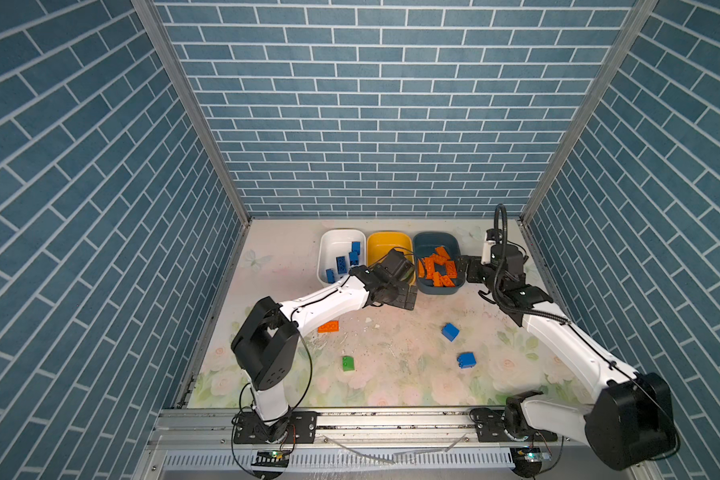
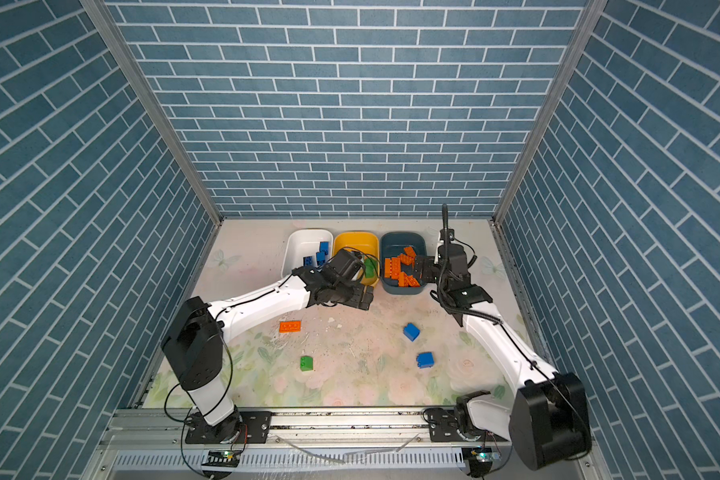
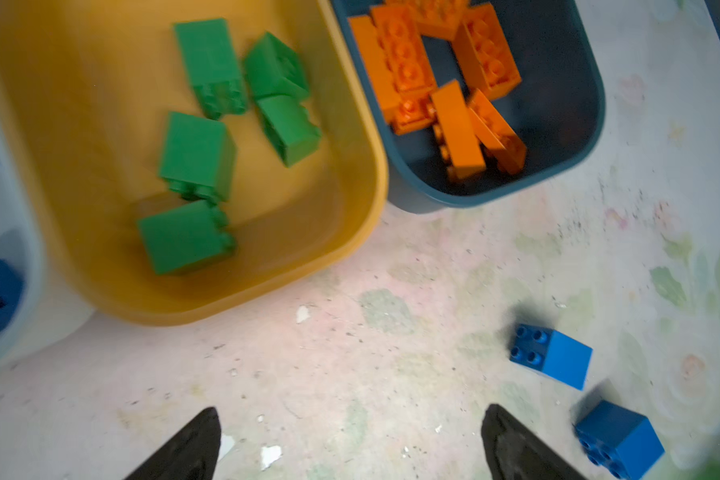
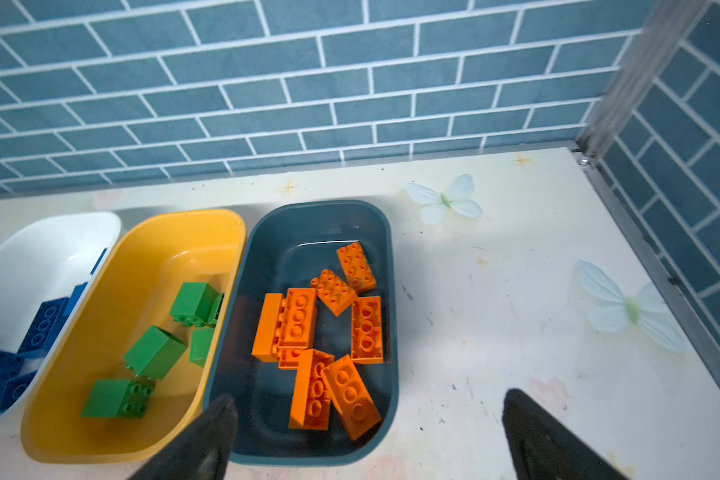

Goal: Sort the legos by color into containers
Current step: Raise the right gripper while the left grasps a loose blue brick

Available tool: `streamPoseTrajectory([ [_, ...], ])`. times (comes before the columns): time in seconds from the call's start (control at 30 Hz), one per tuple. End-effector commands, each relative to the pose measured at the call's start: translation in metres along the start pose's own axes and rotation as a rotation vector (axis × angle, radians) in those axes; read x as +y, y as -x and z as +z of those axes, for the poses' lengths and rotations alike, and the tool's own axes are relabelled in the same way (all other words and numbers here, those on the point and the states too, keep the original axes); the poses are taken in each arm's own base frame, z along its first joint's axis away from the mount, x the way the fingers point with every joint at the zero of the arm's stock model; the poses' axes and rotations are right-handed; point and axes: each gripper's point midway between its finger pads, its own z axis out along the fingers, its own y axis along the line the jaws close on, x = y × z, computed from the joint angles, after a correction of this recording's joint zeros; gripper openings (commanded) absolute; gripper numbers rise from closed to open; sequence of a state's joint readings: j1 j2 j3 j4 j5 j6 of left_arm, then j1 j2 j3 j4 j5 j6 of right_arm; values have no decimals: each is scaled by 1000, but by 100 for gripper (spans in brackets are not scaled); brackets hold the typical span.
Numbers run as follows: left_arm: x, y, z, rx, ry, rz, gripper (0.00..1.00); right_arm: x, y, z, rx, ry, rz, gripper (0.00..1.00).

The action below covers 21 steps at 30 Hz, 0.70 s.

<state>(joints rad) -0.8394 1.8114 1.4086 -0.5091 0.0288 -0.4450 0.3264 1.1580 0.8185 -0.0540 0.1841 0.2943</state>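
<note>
Left wrist view showed your left fingers (image 3: pixel 188 449) spread empty off the yellow tub (image 3: pixel 341 232), right fingers (image 4: pixel 545 440) likewise at the teal tub (image 4: pixel 308 220), so you needed to square up on a blue brick (image 3: pixel 551 355) loose on the surface (image 3: pixel 350 365).

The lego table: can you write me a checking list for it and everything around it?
Surface: flowery table, scuffed and speckled.
Job's things: white tub holds blue bricks; yellow tub holds green bricks; teal tub holds orange bricks. Loose on the table: orange brick, green brick, two blue bricks.
Clutter: small white flecks.
Grippers: left gripper and right gripper have their fingers spread, nothing held.
Cables: black hose on the right arm, thin black cable by the left arm.
Surroundings: blue brick-pattern walls, metal rail.
</note>
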Motion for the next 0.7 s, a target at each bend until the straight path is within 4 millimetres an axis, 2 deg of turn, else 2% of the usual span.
streamPoseTrajectory([
  [0.0, -35, -8, 13, 61, -97, 94, 94, -30, -13, -13, -52, -121, 147, 99],
  [0.13, -71, -20, 31, 128, -141, 199, 91, -68, -30, -30, -68, -298, 255, 99],
  [0.2, -89, -27, 39, 161, -173, 243, 89, -76, -38, -34, -51, -343, 284, 99],
  [0.27, -102, -34, 47, 188, -183, 290, 88, -75, -42, -34, -39, -336, 300, 99],
  [0.33, -109, -40, 58, 210, -164, 332, 86, -59, -43, -30, -18, -234, 269, 99],
  [0.43, -120, -46, 71, 242, -165, 369, 84, -51, -44, -32, -25, -179, 287, 99],
  [0.67, -134, -53, 98, 285, -164, 422, 80, -53, -48, -42, -20, -179, 275, 99],
])
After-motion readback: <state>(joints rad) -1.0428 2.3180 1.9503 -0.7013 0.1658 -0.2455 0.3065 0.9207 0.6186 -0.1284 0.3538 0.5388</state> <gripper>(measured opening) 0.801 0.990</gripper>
